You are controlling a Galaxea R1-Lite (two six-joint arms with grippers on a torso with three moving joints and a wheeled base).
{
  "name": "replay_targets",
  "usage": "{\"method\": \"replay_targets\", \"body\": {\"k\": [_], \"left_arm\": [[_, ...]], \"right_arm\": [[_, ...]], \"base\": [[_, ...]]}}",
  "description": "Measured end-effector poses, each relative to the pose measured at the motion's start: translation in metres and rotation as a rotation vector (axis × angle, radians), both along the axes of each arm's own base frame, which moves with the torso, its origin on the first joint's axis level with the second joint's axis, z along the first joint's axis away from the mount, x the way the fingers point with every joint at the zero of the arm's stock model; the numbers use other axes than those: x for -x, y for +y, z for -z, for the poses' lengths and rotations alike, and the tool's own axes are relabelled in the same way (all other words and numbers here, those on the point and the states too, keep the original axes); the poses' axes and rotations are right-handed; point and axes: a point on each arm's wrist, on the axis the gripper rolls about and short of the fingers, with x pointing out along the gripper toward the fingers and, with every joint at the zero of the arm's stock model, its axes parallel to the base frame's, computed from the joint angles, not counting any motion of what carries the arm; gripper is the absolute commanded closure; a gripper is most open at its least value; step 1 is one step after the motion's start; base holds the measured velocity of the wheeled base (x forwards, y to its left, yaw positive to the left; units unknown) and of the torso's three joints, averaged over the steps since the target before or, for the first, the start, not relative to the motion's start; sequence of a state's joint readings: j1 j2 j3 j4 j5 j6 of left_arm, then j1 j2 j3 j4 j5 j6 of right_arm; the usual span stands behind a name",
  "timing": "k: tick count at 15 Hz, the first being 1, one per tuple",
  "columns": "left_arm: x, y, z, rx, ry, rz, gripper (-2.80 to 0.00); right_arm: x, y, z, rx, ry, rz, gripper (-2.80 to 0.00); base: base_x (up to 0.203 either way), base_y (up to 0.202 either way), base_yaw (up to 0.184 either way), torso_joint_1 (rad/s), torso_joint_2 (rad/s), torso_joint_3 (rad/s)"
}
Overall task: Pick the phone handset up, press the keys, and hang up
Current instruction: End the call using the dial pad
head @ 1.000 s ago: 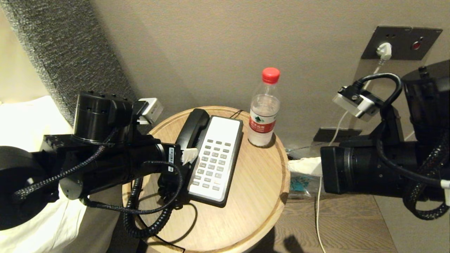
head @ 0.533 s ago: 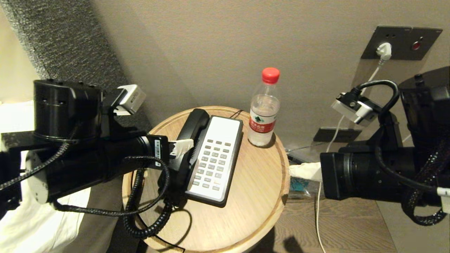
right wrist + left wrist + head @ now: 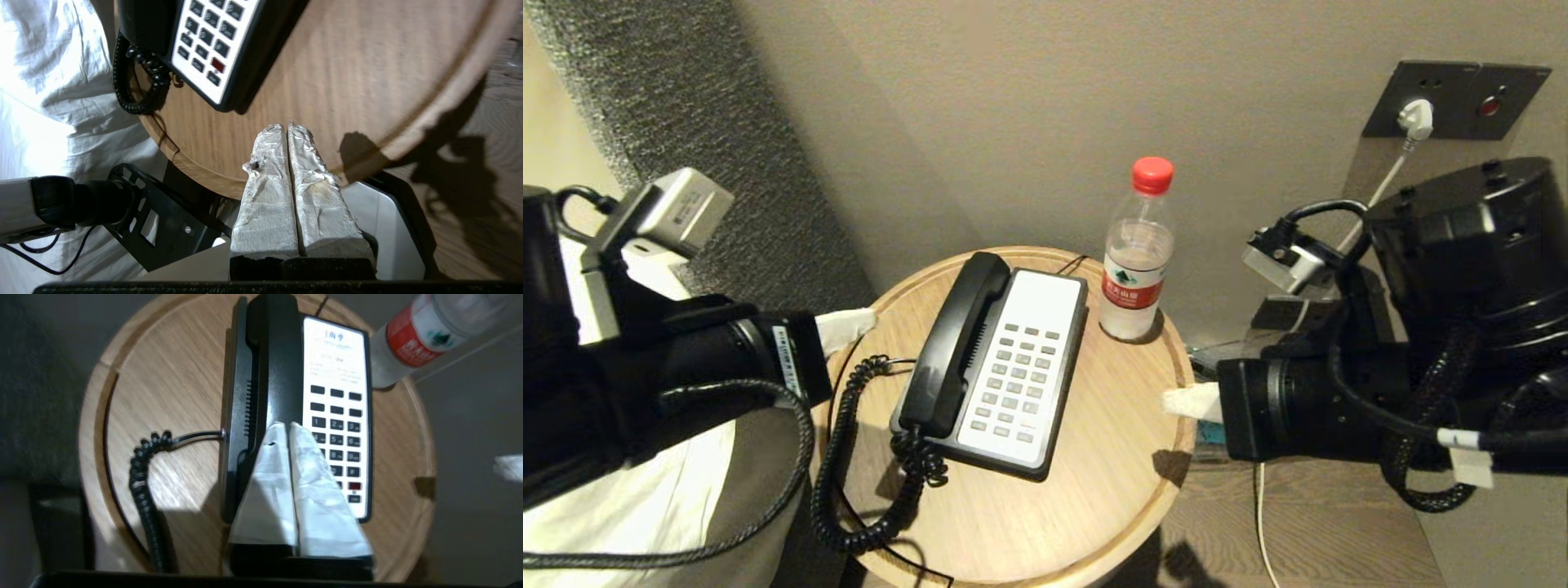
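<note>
The black phone handset [image 3: 952, 343] [image 3: 276, 375] lies in its cradle on the left side of the black-and-white phone base [image 3: 1021, 367], whose keys [image 3: 1013, 384] [image 3: 337, 433] face up. Its coiled cord [image 3: 849, 457] [image 3: 143, 490] loops off the base's near left corner. My left gripper [image 3: 864, 317] [image 3: 284, 425] hangs shut and empty at the table's left edge, clear of the handset. At the table's right edge my right gripper [image 3: 1172, 402] [image 3: 286, 126] is shut too, holding nothing.
The phone stands on a round wooden side table [image 3: 1111, 457] with a raised rim. A water bottle [image 3: 1135, 261] with a red cap stands behind the phone at its right. White bedding [image 3: 645, 506] lies left; a wall socket [image 3: 1417, 118] with a white cable is at right.
My left gripper has let go of the handset, shut, and drawn back left off the table; the handset now rests on the base. The right arm edged in toward the table.
</note>
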State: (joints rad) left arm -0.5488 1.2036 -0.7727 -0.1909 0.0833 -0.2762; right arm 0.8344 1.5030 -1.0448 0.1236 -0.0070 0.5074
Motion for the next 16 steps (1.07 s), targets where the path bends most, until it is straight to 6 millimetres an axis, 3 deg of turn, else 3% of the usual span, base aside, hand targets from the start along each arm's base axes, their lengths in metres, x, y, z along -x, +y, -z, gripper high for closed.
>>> {"method": "replay_targets", "body": {"k": [8, 16], "left_arm": [[0.033, 0.028, -0.014, 0.11, -0.081, -0.056, 0.0], [0.039, 0.032, -0.017, 0.153, -0.089, -0.065, 0.0]], "right_arm": [[-0.021, 0.064, 0.022, 0.062, 0.042, -0.087, 0.0], [-0.032, 0.084, 0.034, 0.082, 0.058, -0.094, 0.0]], "base": [[0.0, 0.0, 0.0, 0.0, 0.0, 0.0], [0.0, 0.0, 0.0, 0.0, 0.0, 0.0]]}}
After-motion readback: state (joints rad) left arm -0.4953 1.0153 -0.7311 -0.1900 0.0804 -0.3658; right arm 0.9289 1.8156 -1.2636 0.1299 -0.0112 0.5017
